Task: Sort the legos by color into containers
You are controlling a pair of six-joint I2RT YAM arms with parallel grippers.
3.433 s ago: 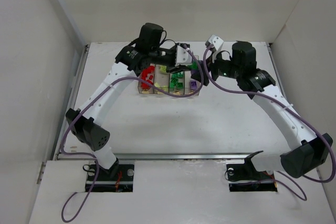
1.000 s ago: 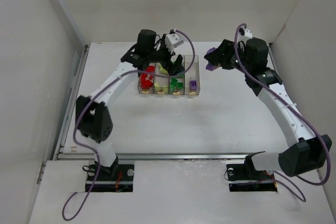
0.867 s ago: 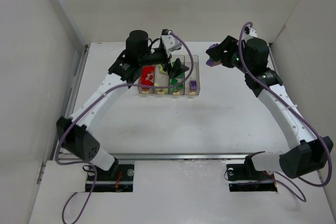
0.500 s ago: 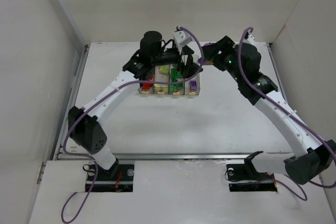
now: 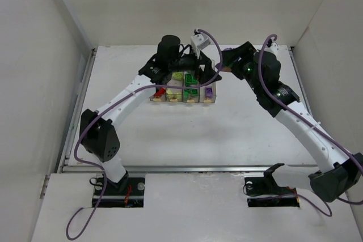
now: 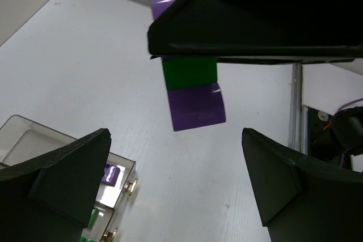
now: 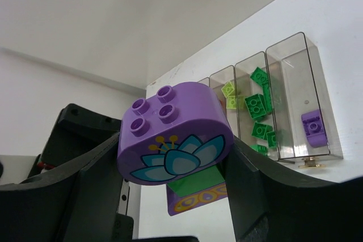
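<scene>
From above, two arms reached over the white worktop (image 5: 187, 134) to one row of four clear bins (image 5: 198, 98) near its far side. Red bricks (image 5: 160, 90) sat in the leftmost bin, then lime (image 5: 177, 77), green (image 5: 190, 90) and a single purple brick (image 5: 209, 90) in the rightmost. The left gripper (image 5: 205, 73) hung over the far right part of the row. The right gripper (image 5: 225, 65) was just beside it, past the purple end. White walls closed in the left, right and far sides, and a broad stretch of worktop lay between the bins and the arm bases.

In the left wrist view, its own jaws stood wide apart with nothing between them. Above them a black finger of the other arm gripped one clump of three bricks (image 6: 193, 92), purple over green over purple, high over the worktop and beyond the corner of the purple bin.

In the right wrist view, its jaws clamped that clump. The top brick was rounded, lilac, four-studded and printed with a flower, with green under it and a purple piece with orange marks lowest. Below lay the row: one purple brick in the end bin, at least five green next, two lime after. The fourth bin was mostly hidden.
</scene>
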